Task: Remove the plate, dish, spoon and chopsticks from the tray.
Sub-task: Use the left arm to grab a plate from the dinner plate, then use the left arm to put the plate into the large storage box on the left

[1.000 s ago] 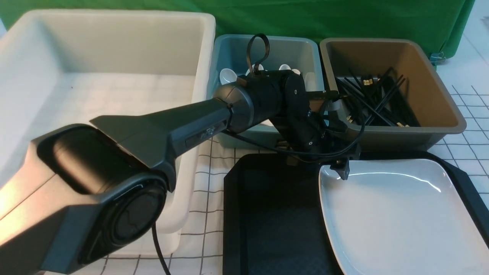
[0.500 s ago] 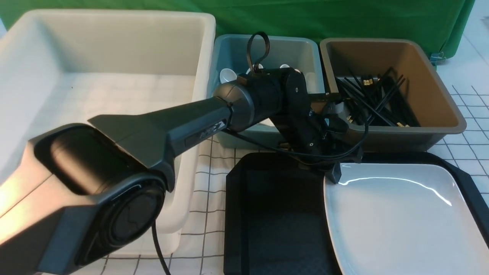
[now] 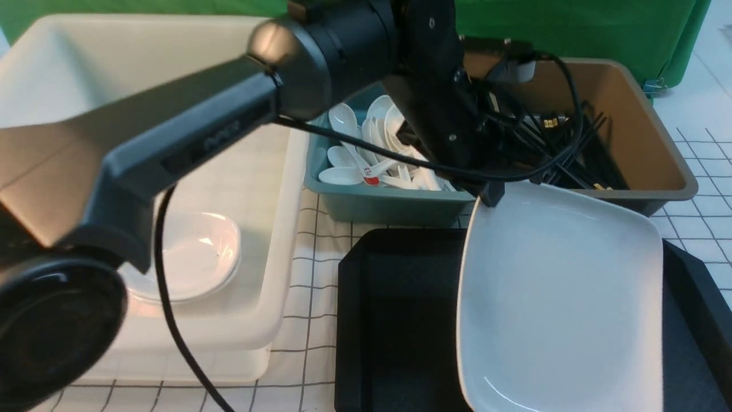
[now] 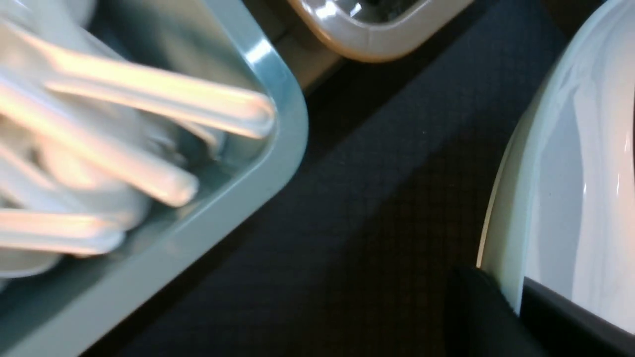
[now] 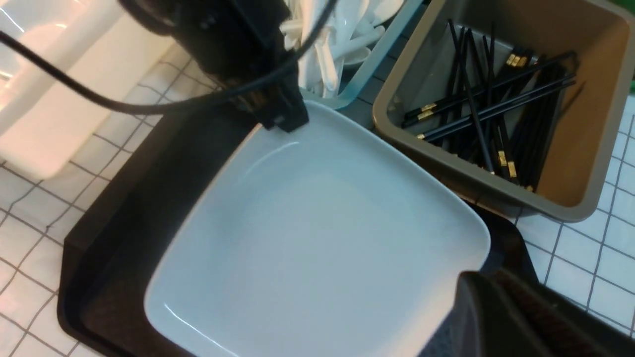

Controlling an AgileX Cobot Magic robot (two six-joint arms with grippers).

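Far left, the white tub [image 3: 289,229] holds the dish [image 3: 183,257]. Beside it, the teal bin [image 3: 389,203] holds white spoons, the red-marked spoon [image 3: 369,178] among them.

The left gripper [image 3: 490,194] is clamped on the far-left corner of the plate [image 3: 560,297]. That corner is raised and the plate hangs steeply tilted over the right half of the tray [image 3: 400,320]. Its near edge runs out of frame, so contact with the tray cannot be confirmed.

Assessment: the plate looks rigid, glossy and breakable. It is probably heavy for a single corner pinch and liable to swing or slip. A hold on the raised rim is the only practical one, squeezed firmly and moved slowly.

To the right, the brown bin [image 3: 657,191] contains the chopsticks [image 3: 572,154]. The right gripper [image 5: 496,307] is held high up, well away from the plate, with its fingers close together and nothing visible between them.
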